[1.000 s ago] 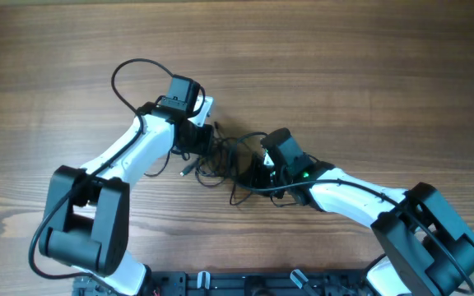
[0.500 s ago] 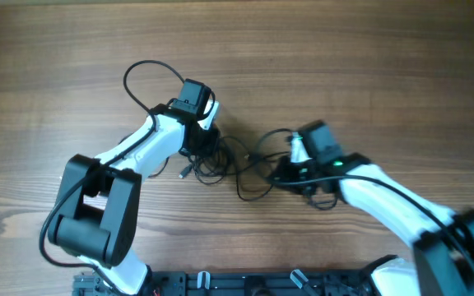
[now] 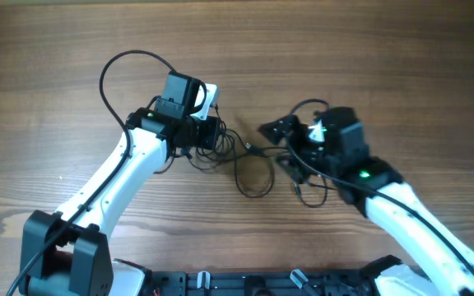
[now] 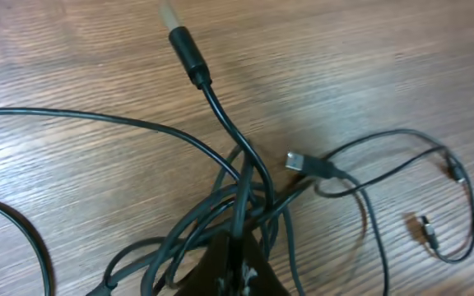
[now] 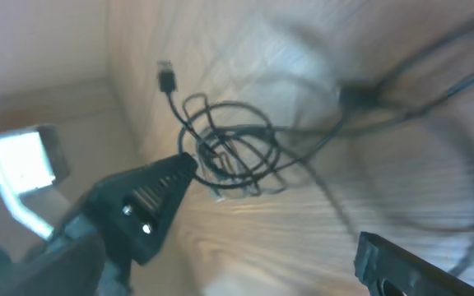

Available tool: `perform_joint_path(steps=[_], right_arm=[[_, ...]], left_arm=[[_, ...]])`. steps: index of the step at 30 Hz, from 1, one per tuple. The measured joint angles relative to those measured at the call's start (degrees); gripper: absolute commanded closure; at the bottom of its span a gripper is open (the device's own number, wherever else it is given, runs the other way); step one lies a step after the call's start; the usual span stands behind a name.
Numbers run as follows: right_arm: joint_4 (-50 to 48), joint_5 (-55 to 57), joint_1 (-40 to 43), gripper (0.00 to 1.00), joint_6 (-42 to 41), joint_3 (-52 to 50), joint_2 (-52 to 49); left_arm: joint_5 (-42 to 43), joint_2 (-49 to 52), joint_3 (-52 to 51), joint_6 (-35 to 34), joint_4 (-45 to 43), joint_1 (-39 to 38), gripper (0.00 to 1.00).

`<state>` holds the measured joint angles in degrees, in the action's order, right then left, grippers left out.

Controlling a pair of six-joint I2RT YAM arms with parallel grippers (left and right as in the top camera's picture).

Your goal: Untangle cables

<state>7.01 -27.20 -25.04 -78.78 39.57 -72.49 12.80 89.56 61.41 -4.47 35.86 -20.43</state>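
Note:
The cables [image 3: 225,146] lie as a tangle of thin black cords on the wooden table, with one loop [image 3: 253,177] trailing toward the front. My left gripper [image 3: 207,136] is shut on the tangle's left side. In the left wrist view its fingertips [image 4: 239,265] pinch several strands of the cables [image 4: 245,177], and a silver-tipped plug [image 4: 296,161] and a black plug [image 4: 186,45] lie loose beyond. My right gripper [image 3: 280,148] stands wide open just right of the tangle, holding nothing. The blurred right wrist view shows its spread fingers [image 5: 151,193] in front of a coil of cable [image 5: 229,148].
A thicker black arm wire [image 3: 118,70] loops up behind the left wrist. Another small plug [image 4: 429,232] lies apart at the right of the left wrist view. Bare wood surrounds the tangle. The arm bases sit along the front edge [image 3: 245,284].
My right gripper has opened, let go of the cables and drawn back to the right. My left gripper has shut on the tangle, and the cords have spread out between the two.

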Motion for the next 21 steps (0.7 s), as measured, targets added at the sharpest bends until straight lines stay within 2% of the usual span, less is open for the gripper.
perform_joint_path(steps=[2,5,10,11,12,13,17,19,21], right_arm=[[-9.16,-0.46,-3.30,0.01,-8.63,0.02,-6.54],[-15.41,0.07,-5.79,0.13,-14.82,0.07,-14.03],[-20.26,1.66,-5.92,0.44,-23.45,0.00,-22.32],[-22.51,1.95,-5.95,0.56,-24.24,0.02,-23.41],[-23.45,2.23,-5.97,0.73,-25.09,0.02,-24.04],[-23.76,2.64,-5.97,0.95,-26.01,0.02,-24.41],[-25.09,7.28,-5.84,0.95,-25.59,-0.04,-25.22],[-32.39,9.27,-3.26,0.95,-18.18,0.02,-25.40],[-31.17,8.61,1.57,0.95,-10.95,0.26,-24.46]], left_arm=[[1.33,-0.02,0.00,-0.63,-0.09,0.00,0.96],[2.14,-0.37,0.00,-1.05,0.20,0.00,0.96],[2.29,-0.76,0.00,-1.44,0.72,0.00,0.96],[2.34,-0.76,0.00,-1.46,0.68,0.00,0.96],[2.34,-0.76,0.00,-1.46,0.68,0.00,0.96],[2.38,-0.76,0.00,-1.46,0.68,0.00,0.96],[3.65,-1.09,0.00,-1.49,0.24,0.00,0.96],[3.85,-2.80,0.00,-2.19,-0.35,0.42,0.96],[3.80,-5.55,0.00,-3.67,-0.35,2.19,0.96]])
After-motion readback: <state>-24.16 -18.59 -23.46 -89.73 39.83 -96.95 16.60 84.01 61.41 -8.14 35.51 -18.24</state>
